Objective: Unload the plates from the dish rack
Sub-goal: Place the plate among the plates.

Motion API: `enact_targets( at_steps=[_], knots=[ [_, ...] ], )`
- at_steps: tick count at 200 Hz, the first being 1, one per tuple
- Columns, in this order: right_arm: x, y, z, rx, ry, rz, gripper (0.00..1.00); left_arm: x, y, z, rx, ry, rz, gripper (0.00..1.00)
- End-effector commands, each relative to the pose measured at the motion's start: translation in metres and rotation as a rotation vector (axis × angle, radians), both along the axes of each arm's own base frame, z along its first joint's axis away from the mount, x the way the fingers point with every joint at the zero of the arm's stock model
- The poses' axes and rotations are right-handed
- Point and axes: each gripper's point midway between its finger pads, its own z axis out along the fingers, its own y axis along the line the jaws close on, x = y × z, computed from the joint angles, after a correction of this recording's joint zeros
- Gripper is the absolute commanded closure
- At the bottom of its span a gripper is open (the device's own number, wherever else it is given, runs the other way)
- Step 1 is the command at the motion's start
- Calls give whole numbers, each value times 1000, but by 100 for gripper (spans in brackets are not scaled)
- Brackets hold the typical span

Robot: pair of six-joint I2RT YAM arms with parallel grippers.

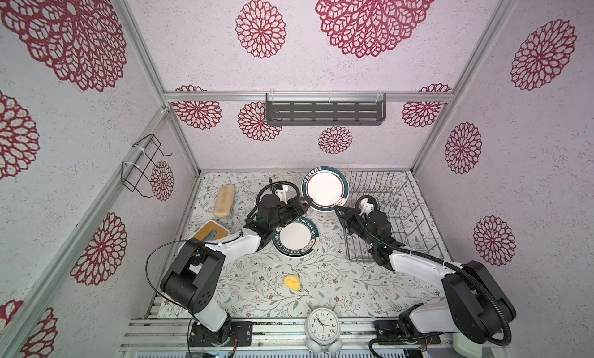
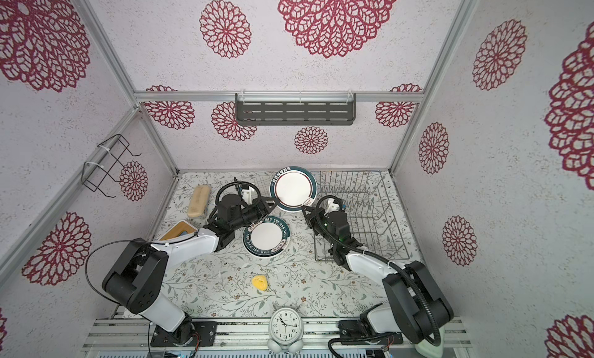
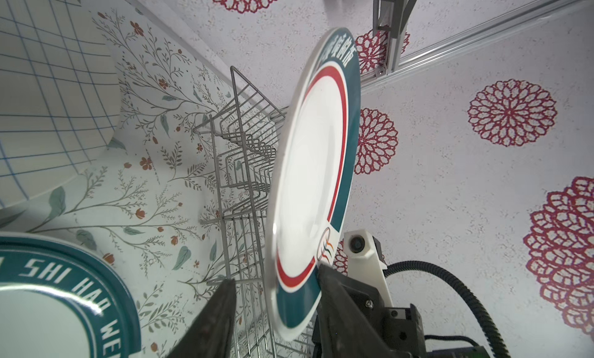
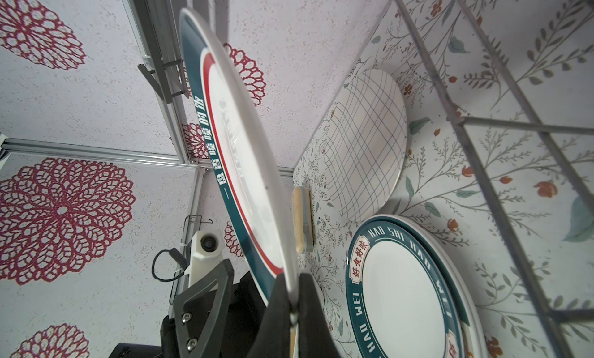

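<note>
right end effector (image 4: 292, 282) clenched on the rim of a teal-and-red-rimmed plate (image 1: 325, 188); plate is face up, lifted clear of the worktop (image 1: 337, 292), just beside the rear-left corner of the dish rack (image 1: 408, 195) in both top views; left end effector (image 1: 305, 201) sits at the same plate's rim further round, fingers astride the edge but not clamped; left wrist view shows a gap between one finger (image 3: 215, 311) and the plate's underside; dish rack stands at the worktop's right rear, right arm lying across its near-left part; every plate in view is outside it; second teal-rimmed plate (image 1: 297, 237), lettered HAO SHI HAO WEI, lies flat on the worktop nearer the arm bases, beside the left wrist; cream grid-line plate (image 4: 366, 141) lies flat toward the back wall, mostly hidden under the left arm in both top views; white box (image 1: 210, 232) with a wooden slotted lid at the left edge, something blue in the slot; dark grey slotted shelf (image 1: 325, 113) on the back wall; black wire holder (image 1: 143, 167) on the left wall
</note>
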Motion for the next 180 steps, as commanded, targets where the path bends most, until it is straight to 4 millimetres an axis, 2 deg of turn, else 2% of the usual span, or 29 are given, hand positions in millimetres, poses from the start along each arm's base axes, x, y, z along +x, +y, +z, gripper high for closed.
enact_targets(
  at_steps=[1, 49, 106, 115, 122, 138, 156, 180],
  knots=[
    [-2, 8, 32, 69, -99, 34, 100, 4, -8, 14, -23, -46, -19, 56],
    [-4, 10, 34, 68, -110, 44, 100, 7, -11, 14, -30, -42, -31, 67],
    [-5, 13, 32, 61, -103, 61, 100, 8, -9, 15, -35, -43, -26, 95],
    [-5, 13, 31, 62, -102, 63, 79, 8, -9, 15, -35, -44, -26, 100],
    [-5, 14, 30, 63, -97, 66, 61, 8, -9, 16, -38, -45, -26, 100],
    [-4, 15, 28, 61, -91, 72, 36, 8, -6, 18, -48, -45, -23, 100],
    [-3, 16, 27, 59, -89, 77, 21, 7, -2, 24, -64, -55, -14, 100],
    [-3, 16, 26, 55, -84, 78, 14, 6, 7, 29, -63, -64, 0, 100]
  ],
)
